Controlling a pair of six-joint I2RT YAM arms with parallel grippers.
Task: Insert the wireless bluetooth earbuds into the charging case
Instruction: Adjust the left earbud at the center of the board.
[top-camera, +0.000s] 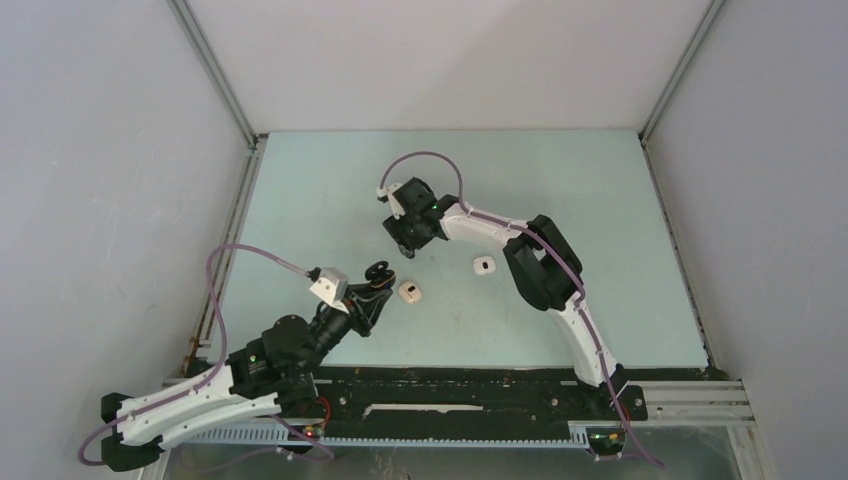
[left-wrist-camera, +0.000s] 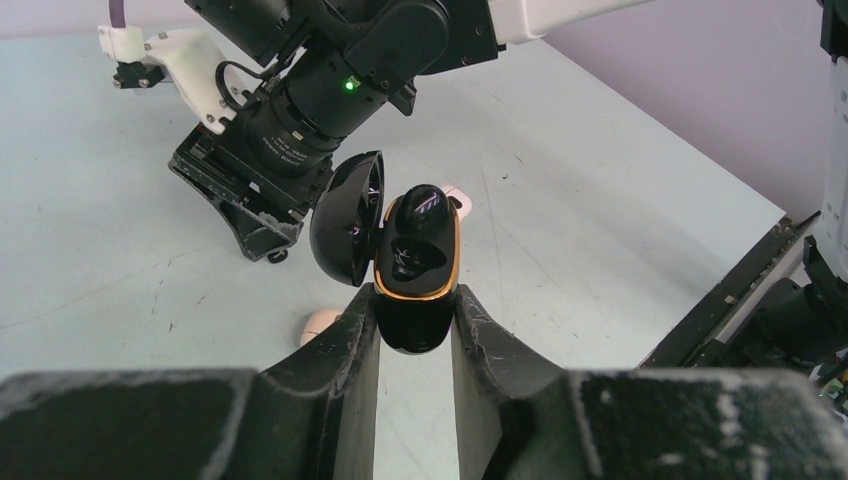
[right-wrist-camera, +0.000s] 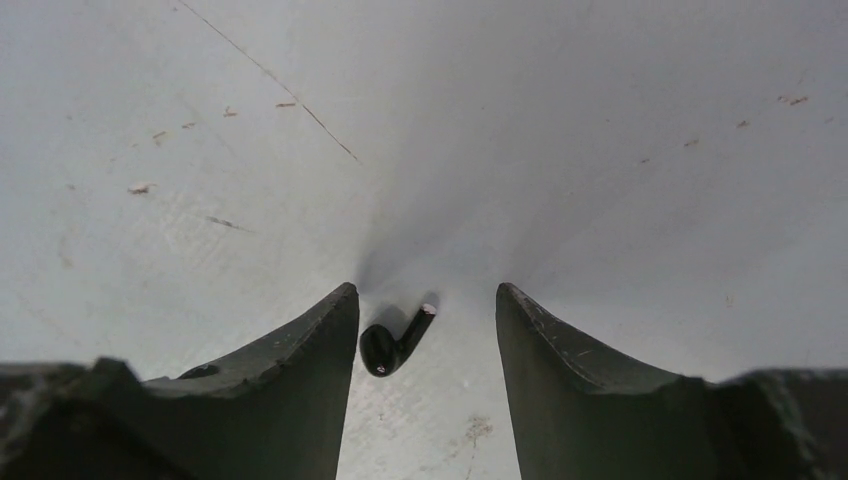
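The left gripper (left-wrist-camera: 413, 300) is clamped on the lower body of a glossy black pebble-shaped charging case with a gold rim (left-wrist-camera: 415, 262). The case is held up off the table, its domed lid (left-wrist-camera: 347, 232) swung open to one side. What looks like a black bud (left-wrist-camera: 420, 208) sits in the upper well; whether the lower well is filled cannot be told. The right gripper (right-wrist-camera: 425, 295) points down at the pale green tabletop (top-camera: 330, 180) with its fingers apart. A small black stemmed earbud (right-wrist-camera: 391, 344) lies flat on the table between them, closer to one finger than the other and pinched by neither. In the top view the two wrists are near each other at mid-table, the right gripper just beyond the open case. A small cream rounded case (top-camera: 410, 292) lies just beside the left gripper on its right. A small white rounded case (top-camera: 484, 265) lies further right, close under the right arm's white forearm (top-camera: 480, 225). Both lie between the held case and the right arm's elbow. Open tabletop stretches across the far half and down the left and right strips. Grey-white walls (top-camera: 100, 150) close it in on three sides, and a black base rail (top-camera: 470, 385) runs along the near edge.
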